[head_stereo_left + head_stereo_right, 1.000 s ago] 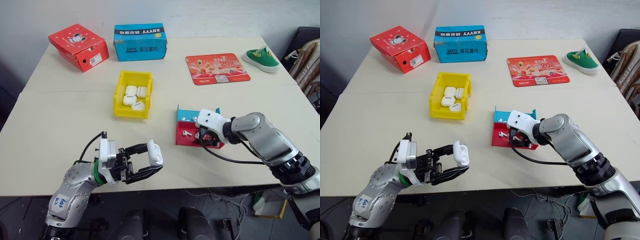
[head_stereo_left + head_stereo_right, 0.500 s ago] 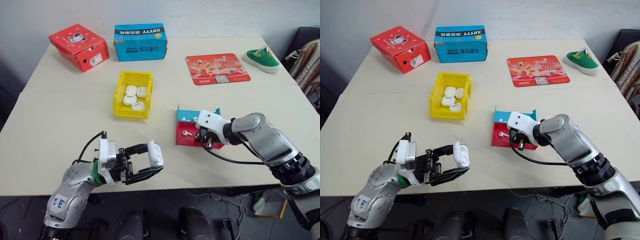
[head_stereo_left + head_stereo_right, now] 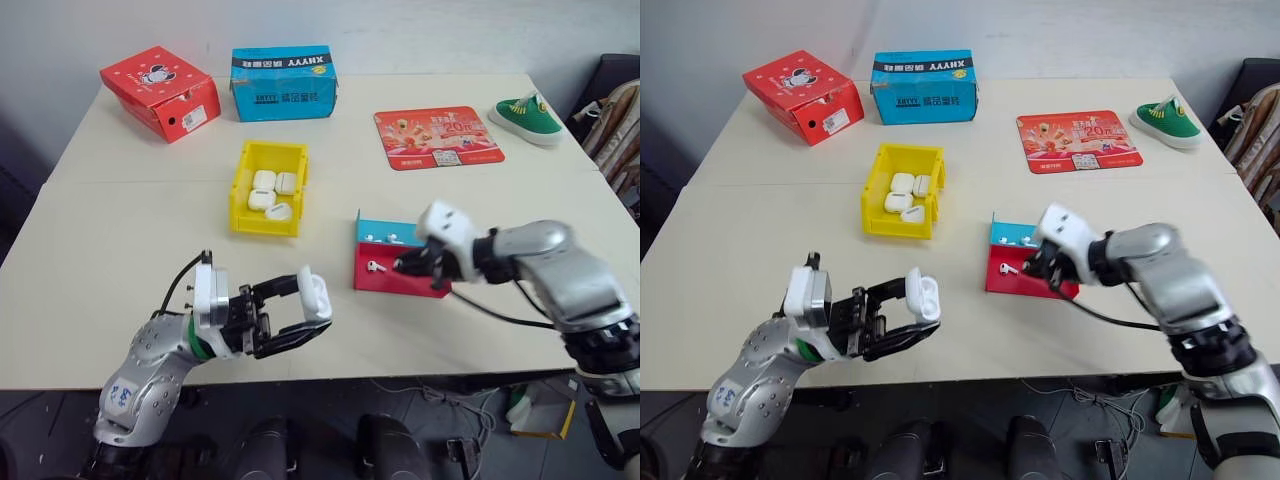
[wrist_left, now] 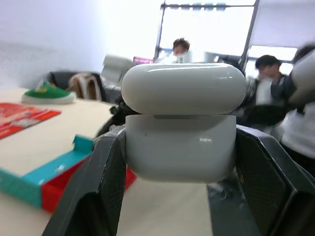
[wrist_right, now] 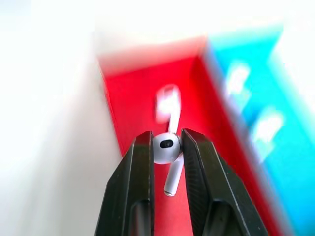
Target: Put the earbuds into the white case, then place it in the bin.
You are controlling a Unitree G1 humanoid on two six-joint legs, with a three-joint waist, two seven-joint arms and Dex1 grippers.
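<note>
Counter (image 3: 130, 230): broad pale top that carries everything, so both arms can work over one level surface.
Cardboard boxes (image 3: 283, 83): a blue one and a red one (image 3: 160, 92) stand at the far edge, well apart from the work and taking no part in it.
Mat and shoe: a red printed mat (image 3: 438, 136) and a green shoe (image 3: 524, 117) lie at the far right, also out of the way.
Bin (image 3: 243, 189): yellow, near the middle of the counter, already holding several white cases; it sits between the arms, so I judge either one could reach it for the drop.
Tray (image 3: 385, 281): shallow, half red and half blue, just beside the right arm; it serves as the stock of loose earbuds, one lying in the red half (image 3: 375, 267) and small white pieces, probably more, in the blue half.
Left gripper (image 3: 300, 315): raised clear of the counter's near edge, jaws closed on the sides of the white case (image 3: 316, 297), presenting it toward the right arm.
White case lid: stands wide open, with the case's hollows showing.
Right gripper (image 3: 1038, 266): just above the tray, jaws pinched narrow on an earbud.
Held earbud (image 5: 165, 148): gripped by its round head with the stem hanging free, which I judge leaves the stem able to go first into the case.
Stage: earbud is out of the tray but not yet in the case.
</note>
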